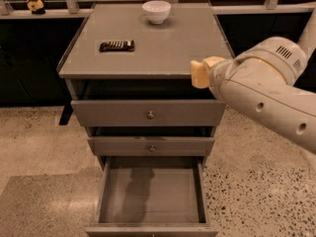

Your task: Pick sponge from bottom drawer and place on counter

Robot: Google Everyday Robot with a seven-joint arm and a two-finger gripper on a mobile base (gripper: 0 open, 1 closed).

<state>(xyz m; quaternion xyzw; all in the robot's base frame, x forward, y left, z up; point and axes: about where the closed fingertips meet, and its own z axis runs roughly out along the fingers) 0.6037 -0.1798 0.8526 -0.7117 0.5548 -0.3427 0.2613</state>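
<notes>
The yellow sponge (199,75) hangs in the air at the front right edge of the counter (168,46), level with its rim. My gripper (206,72) is shut on the sponge; it is mostly hidden behind the white arm (261,95) that reaches in from the right. The bottom drawer (153,194) is pulled open below, and its plain grey floor shows only a shadow.
A dark rectangular bar (117,45) lies on the counter's left part and a white bowl (156,11) stands at its back. The two knobbed upper drawers (149,114) are slightly open. Speckled floor surrounds the cabinet.
</notes>
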